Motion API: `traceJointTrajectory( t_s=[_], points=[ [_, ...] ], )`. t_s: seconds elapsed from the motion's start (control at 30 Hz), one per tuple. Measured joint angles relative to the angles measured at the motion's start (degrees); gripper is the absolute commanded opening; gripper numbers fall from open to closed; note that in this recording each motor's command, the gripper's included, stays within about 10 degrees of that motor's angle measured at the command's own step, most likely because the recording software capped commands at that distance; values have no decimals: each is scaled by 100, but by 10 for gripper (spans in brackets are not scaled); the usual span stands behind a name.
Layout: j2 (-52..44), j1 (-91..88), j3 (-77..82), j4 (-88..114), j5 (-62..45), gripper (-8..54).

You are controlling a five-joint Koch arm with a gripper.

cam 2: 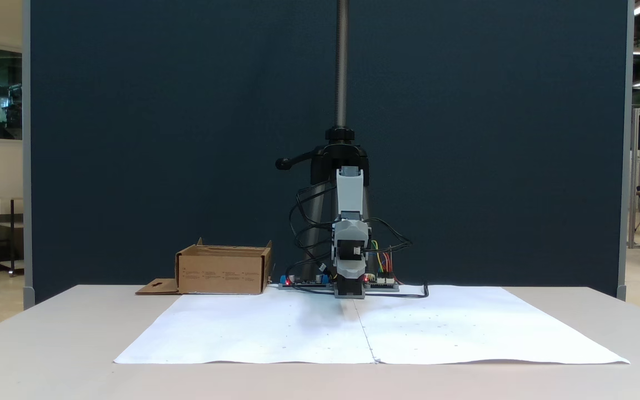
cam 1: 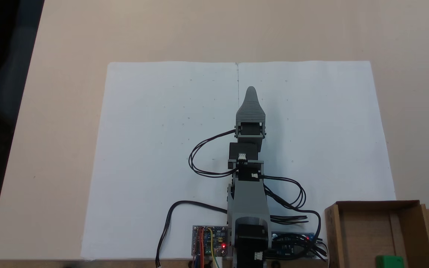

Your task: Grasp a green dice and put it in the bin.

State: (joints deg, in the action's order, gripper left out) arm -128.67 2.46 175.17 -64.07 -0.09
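A beige table (cam 2: pixel 48 333) carries two white paper sheets (cam 2: pixel 253 333) laid edge to edge, with a dark blue partition (cam 2: pixel 159 139) behind and a lit hall past it. The gripper (cam 1: pixel 251 91) points out over the paper, a ribbed grey taper; whether its jaws are parted or pressed together cannot be told. The green dice (cam 1: pixel 388 261), a bright rounded cube, lies inside the bin (cam 1: pixel 363 230), a shallow brown cardboard box beside the arm's base, well apart from the gripper.

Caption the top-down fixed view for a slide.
Green dice lies in the cardboard bin; arm's end effector points across the white paper.
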Motion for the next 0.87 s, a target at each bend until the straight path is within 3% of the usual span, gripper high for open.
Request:
traceJointTrajectory(
  t_s=[0.87],
  points=[
    [0, 0, 0, -229, 0, 468]
  ],
)
